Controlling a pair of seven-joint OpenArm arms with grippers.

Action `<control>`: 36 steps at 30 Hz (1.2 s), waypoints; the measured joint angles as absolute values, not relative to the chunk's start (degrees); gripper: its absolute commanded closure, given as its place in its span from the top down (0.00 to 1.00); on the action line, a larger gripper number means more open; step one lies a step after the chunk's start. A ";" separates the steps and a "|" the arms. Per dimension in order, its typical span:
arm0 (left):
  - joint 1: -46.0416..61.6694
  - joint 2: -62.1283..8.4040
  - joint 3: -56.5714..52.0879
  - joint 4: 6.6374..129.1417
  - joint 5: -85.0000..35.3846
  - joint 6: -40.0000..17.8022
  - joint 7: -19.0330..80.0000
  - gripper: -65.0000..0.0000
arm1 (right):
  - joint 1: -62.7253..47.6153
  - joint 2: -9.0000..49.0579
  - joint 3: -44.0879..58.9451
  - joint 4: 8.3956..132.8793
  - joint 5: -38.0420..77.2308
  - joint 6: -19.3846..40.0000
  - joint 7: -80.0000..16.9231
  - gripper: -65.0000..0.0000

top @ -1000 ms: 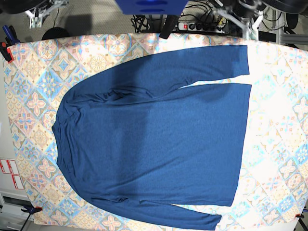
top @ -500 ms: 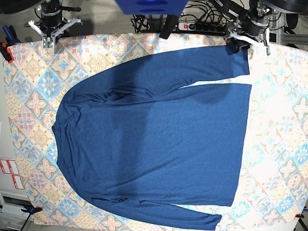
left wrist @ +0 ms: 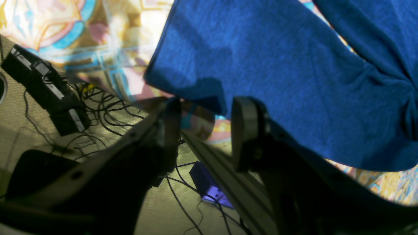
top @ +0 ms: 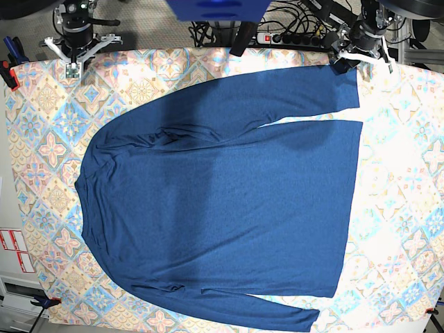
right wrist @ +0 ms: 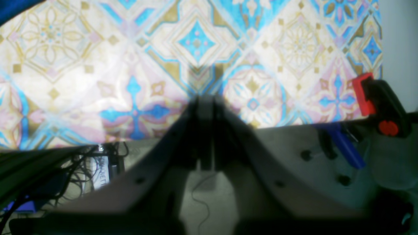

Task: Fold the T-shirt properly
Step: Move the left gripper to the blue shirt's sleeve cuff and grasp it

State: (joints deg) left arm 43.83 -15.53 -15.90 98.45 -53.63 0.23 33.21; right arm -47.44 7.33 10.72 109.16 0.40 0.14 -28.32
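Note:
The dark navy T-shirt point(top: 222, 201) lies spread flat on the patterned tablecloth point(top: 402, 208), collar to the left, hem to the right, with both long sleeves laid out. My left gripper point(top: 350, 59) is at the far sleeve's cuff point(top: 343, 87) by the table's back edge. In the left wrist view it point(left wrist: 205, 120) stands open, with the cuff's corner point(left wrist: 202, 88) just in front of the gap between its fingers. My right gripper point(top: 71, 66) hangs over the back left corner, off the shirt. In the right wrist view it point(right wrist: 205, 101) is shut and holds nothing.
A red clamp point(right wrist: 362, 88) grips the tablecloth edge at the back left corner point(top: 7, 73). A power strip point(top: 291, 38) and loose cables point(left wrist: 107, 107) lie on the floor behind the table. A blue block point(top: 216, 8) overhangs the back middle.
Both arms have come down into the base view at the table's back edge. The left one has reached the far sleeve's cuff. The shirt has not moved.

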 measured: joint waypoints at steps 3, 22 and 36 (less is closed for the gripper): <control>43.81 -14.33 -16.25 98.39 -53.63 0.23 33.12 0.38 | -47.18 7.31 10.46 109.16 0.40 0.21 -28.25 0.00; 41.17 -13.28 -18.48 94.56 -53.36 1.74 36.25 0.38 | -46.17 7.35 10.37 109.19 0.38 0.16 -30.06 0.00; 41.36 -13.50 -18.48 96.12 -57.49 0.21 35.31 0.38 | -45.41 7.33 10.33 109.19 0.40 0.16 -30.11 0.00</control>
